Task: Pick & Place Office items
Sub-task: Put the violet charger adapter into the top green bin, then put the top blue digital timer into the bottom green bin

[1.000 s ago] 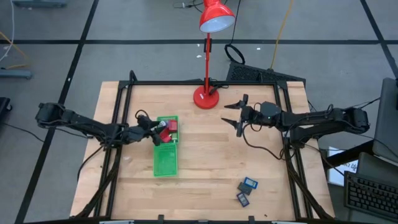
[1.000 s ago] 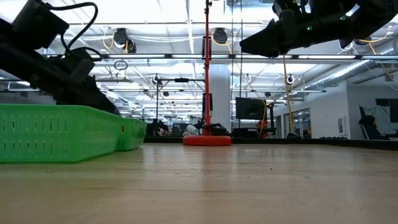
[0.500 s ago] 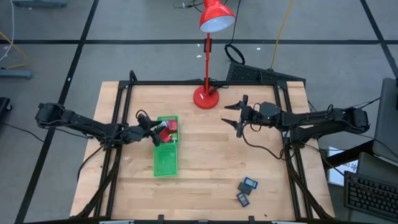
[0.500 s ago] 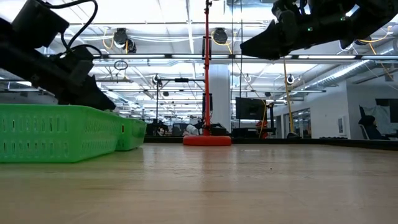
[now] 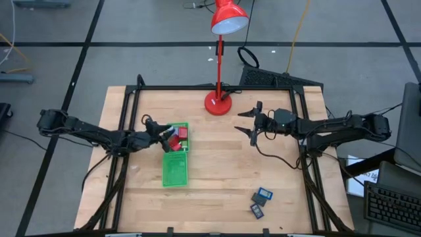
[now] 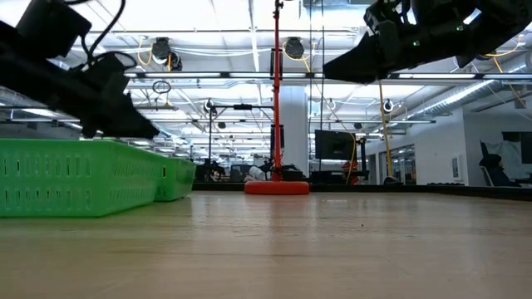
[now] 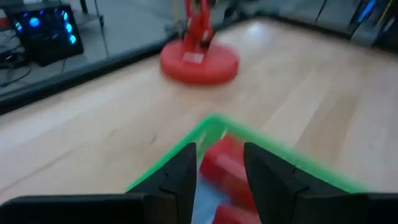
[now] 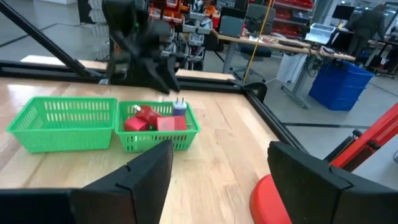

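My left gripper (image 5: pixel 160 130) hangs at the tray (image 5: pixel 175 172), at the edge of its far compartment, fingers (image 7: pixel 181 177) parted a little with nothing I can see between them. Under it lie the red blocks (image 5: pixel 179 135) and a whitish-blue bit (image 8: pixel 179 106), all in that far compartment; the near compartment looks bare. I judge the drop here is done, so the good move is to lift straight up until my fingertips are above the tray wall, not drag sideways and tip the light plastic.

Past the tray, toward the lamp (image 5: pixel 218 102), my right gripper (image 5: pixel 249 126) waits above bare wood with its fingers (image 8: pixel 310 172) spread wide and empty. The three dark and blue pieces lie close together near the front edge of the table (image 5: pixel 131 197), well apart from both grippers and nearer my right arm. That arm should likely take them: come down from above over one piece only, fingers spanning its short sides, low enough to catch so thin a thing without nudging its neighbours
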`<act>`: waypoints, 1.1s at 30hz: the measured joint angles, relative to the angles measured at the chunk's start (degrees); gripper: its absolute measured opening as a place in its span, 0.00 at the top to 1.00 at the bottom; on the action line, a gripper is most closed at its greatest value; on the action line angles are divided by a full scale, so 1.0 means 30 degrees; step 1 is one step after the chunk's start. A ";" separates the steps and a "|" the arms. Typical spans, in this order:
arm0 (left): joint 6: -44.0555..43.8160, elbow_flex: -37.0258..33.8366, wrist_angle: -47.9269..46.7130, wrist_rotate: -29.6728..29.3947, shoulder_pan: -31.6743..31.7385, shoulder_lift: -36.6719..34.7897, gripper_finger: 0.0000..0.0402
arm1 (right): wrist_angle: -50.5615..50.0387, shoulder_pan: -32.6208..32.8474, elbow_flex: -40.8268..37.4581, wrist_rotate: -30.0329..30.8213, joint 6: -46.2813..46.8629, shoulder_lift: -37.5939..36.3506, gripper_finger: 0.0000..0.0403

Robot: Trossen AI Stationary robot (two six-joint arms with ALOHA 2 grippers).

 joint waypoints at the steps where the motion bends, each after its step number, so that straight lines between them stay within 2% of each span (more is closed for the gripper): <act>1: 0.0120 0.0000 0.0678 0.0020 0.0000 -0.0001 0.66 | -0.0005 0.0005 -0.0055 0.0000 -0.0003 0.0007 0.37; 4: 0.0907 0.0000 0.2599 0.0934 -0.0057 -0.0042 0.64 | 0.0012 0.0007 -0.0065 -0.0018 0.0239 0.0007 0.37; 7: 0.2170 0.0006 0.4786 0.3052 -0.0270 -0.0481 0.61 | -0.0395 0.0015 -0.0065 -0.0727 0.0547 0.0007 0.37; 9: 0.3905 0.0000 0.5953 0.4262 -0.0509 -0.1286 0.59 | -0.0394 0.0151 -0.0073 -0.2133 0.0689 0.0007 0.37; 11: 0.5074 0.0007 0.6526 0.5541 -0.0819 -0.2807 0.56 | -0.0261 0.0594 -0.0073 -0.4645 0.0446 0.0000 0.38; 14: 0.5380 0.0015 0.5846 0.7577 -0.1266 -0.5671 0.52 | -0.0004 0.1706 -0.0073 -0.7906 0.0200 -0.0008 0.39; 18: 0.5025 0.0015 0.2044 0.8788 -0.1814 -0.9286 0.47 | -0.0223 0.3751 -0.0073 -0.8322 0.0171 -0.0009 0.41; 20: 0.4694 0.0015 -0.0157 0.8128 -0.1949 -1.0730 0.45 | -0.0669 0.5058 -0.0073 -0.7251 0.0275 -0.0007 0.42; 21: 0.4394 0.0015 -0.1288 0.7587 -0.1979 -1.1302 0.44 | -0.1066 0.5802 -0.0073 -0.6075 0.0423 -0.0007 0.42; 24: 0.3296 0.0015 -0.3572 0.5757 -0.1989 -1.2319 0.43 | -0.2545 0.8357 -0.0073 -0.1544 0.0870 -0.0007 0.43; 27: 0.2056 0.0015 -0.4166 0.4342 -0.1989 -1.2455 0.44 | -0.4367 1.1092 0.0115 0.3372 0.1822 -0.0007 0.43; 29: 0.1683 0.0015 -0.4042 0.3997 -0.1989 -1.2449 0.45 | -0.6101 1.2691 0.0716 0.5901 0.3071 0.0000 0.43; 31: 0.1659 0.0015 -0.4010 0.3961 -0.1989 -1.2449 0.46 | -0.7618 1.4134 0.1423 0.7487 0.4695 0.0000 0.43; 33: 0.1667 0.0015 -0.3950 0.3961 -0.1989 -1.2449 0.47 | -0.8697 1.5424 0.1836 0.8132 0.6593 0.0062 0.43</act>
